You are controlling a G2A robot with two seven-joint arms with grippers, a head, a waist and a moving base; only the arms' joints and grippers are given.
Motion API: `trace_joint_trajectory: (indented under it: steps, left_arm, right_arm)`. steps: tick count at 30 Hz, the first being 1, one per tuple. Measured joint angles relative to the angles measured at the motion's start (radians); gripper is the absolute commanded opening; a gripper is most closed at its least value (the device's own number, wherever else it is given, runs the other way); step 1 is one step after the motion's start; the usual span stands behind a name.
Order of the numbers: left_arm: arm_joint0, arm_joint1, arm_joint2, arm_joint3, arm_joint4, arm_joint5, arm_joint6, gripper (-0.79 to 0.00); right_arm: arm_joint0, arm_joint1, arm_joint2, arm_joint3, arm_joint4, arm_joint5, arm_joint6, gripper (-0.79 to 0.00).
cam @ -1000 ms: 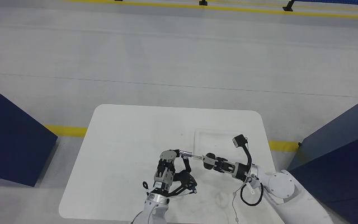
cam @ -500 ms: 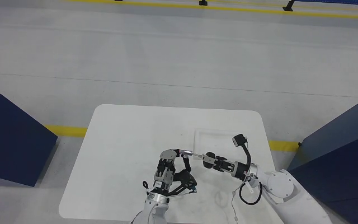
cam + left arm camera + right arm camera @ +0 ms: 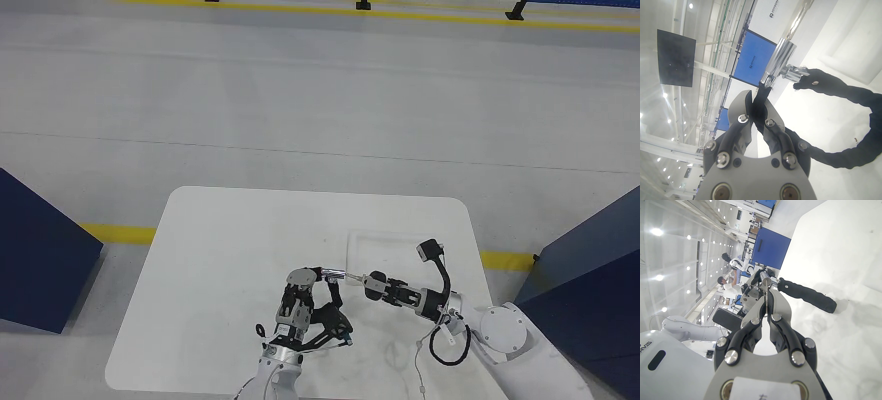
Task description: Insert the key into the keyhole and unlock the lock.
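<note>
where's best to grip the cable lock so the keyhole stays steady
Grip the black sleeved cable right where it enters the chrome cylinder, coming from the cable side, as the left claw does. The smooth, round cylinder would likely slip, and this leaves the keyhole free for the key in the right claw.

Key (image 3: 766, 297) right of lock (image 3: 780, 58), above table (image 3: 220, 260).
</note>
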Motion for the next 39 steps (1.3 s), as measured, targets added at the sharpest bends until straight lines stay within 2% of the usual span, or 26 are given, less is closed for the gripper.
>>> trace_joint_trajectory:
  steps: [17,39]
  left_arm:
    - [0.016,-0.013,-0.017,-0.003,-0.007,-0.015,0.040,-0.785]
    - [0.032,-0.018,-0.040,-0.007,-0.004,-0.051,0.151,-0.785]
  right_arm:
    - [-0.002,-0.010,0.014,0.007,-0.010,-0.009,0.040,-0.785]
    - [0.003,-0.014,0.052,0.024,0.011,-0.023,0.148,-0.785]
